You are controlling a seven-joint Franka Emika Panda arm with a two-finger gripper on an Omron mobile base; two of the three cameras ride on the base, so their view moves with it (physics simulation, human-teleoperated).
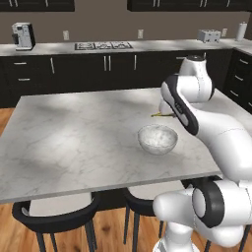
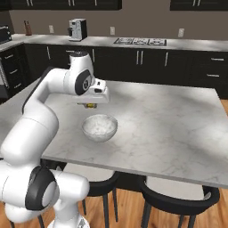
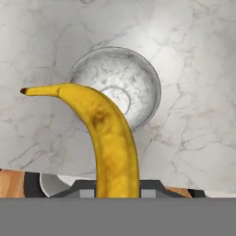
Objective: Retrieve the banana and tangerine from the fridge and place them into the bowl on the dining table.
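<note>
My gripper [image 2: 91, 105] is closed on the banana [image 3: 108, 138], held above the dining table [image 1: 74, 138], high over the near side of the bowl [image 1: 157, 139]. Banana: smooth yellow skin, curved, with a brownish mottled patch at mid-length and a dark pointed tip; in the hand view it arches up from between my fingers and across the bowl's rim. Bowl: round, wide-rimmed, white with grey marbling, a pale flat circle at its bottom; it holds nothing. Table: rectangular slab of white-grey marble with fine dark veins. Chairs [image 1: 54, 214]: dark, round-backed, pale seats, tucked under the near edge over a wooden floor. Background: dark cabinets with bar handles, a pale counter carrying a coffee machine [image 1: 22, 36], a cooktop [image 1: 103, 46] and a toaster [image 1: 208, 35]. No legible writing or brand mark anywhere.
</note>
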